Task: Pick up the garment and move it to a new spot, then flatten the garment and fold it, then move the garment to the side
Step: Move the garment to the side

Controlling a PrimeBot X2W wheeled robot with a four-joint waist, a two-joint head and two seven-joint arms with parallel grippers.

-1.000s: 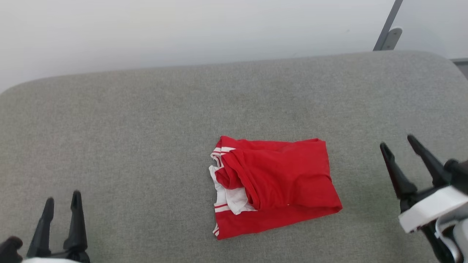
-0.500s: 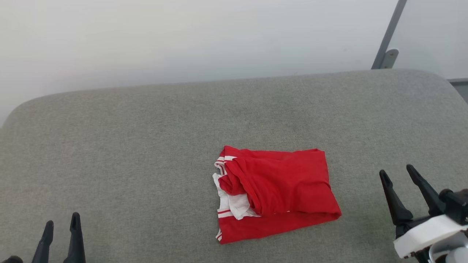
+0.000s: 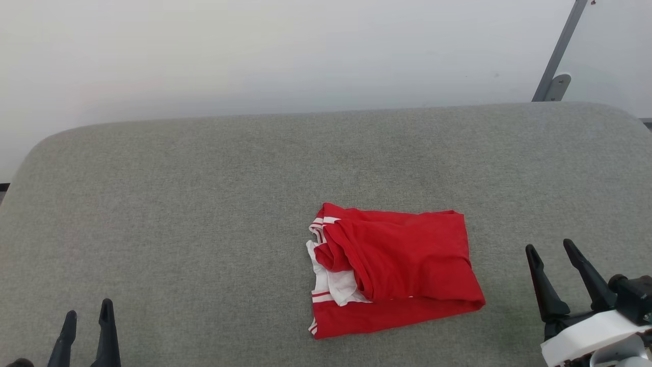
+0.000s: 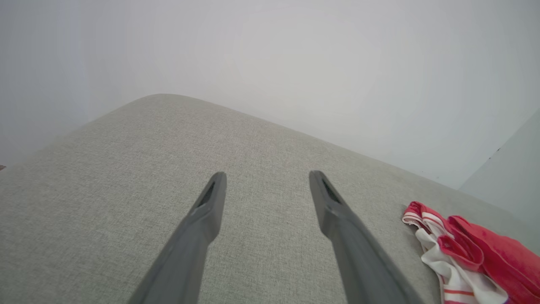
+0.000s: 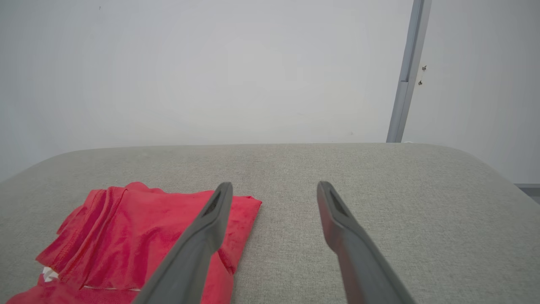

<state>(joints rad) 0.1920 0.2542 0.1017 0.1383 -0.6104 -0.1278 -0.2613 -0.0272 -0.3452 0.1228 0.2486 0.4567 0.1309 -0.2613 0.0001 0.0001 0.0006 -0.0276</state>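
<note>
The garment [image 3: 397,275] lies folded, white sleeve ends showing at its left, right of centre on the grey cushion [image 3: 178,204]. The right gripper [image 3: 548,245] is near its right edge and the left gripper [image 3: 87,307] well apart, both with jaws spread and holding nothing.

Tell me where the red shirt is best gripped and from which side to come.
Probably the shirt at its right edge, near the front corner, coming from the right with the open right gripper. That edge is one rounded fold facing that gripper; the left end is bunched and loose.
</note>
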